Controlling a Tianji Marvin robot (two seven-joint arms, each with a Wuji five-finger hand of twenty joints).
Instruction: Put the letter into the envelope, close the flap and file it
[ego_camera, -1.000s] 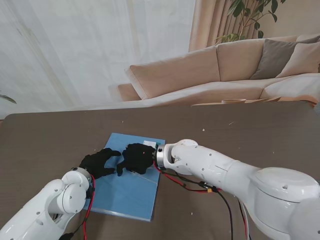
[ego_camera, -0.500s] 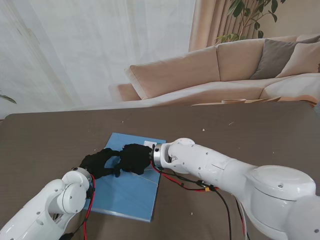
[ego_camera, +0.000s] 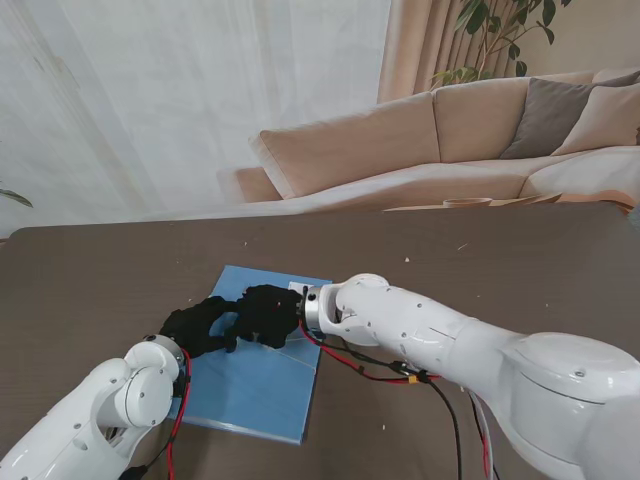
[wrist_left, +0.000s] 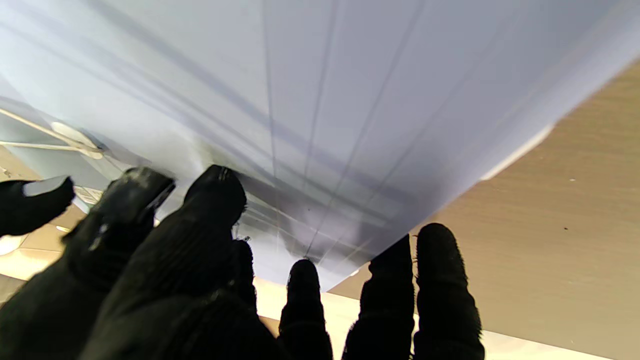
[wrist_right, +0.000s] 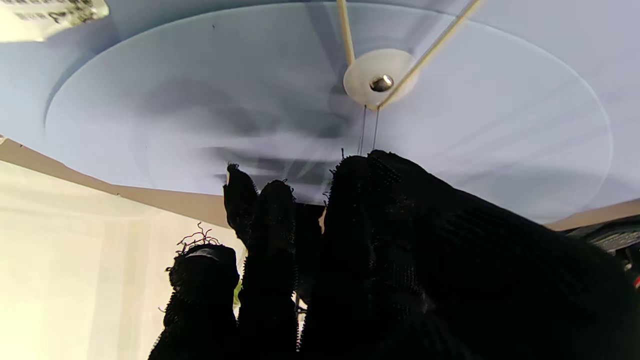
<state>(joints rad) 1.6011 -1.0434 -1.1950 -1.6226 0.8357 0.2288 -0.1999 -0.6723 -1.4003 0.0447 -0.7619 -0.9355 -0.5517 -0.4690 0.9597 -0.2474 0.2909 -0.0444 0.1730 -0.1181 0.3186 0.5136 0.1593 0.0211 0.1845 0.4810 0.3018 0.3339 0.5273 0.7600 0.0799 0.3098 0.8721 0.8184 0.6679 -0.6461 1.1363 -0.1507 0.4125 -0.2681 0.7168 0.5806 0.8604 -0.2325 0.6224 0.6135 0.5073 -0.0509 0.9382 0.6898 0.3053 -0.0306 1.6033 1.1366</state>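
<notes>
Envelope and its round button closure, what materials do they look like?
Envelope: looks like thin translucent light-blue plastic with a smooth, slightly glossy finish; faint creases and shadows show through it in the wrist views. Button: a pale matte disc, paper or plastic, unclear which, with a shiny metal rivet, tied by tan string.
</notes>
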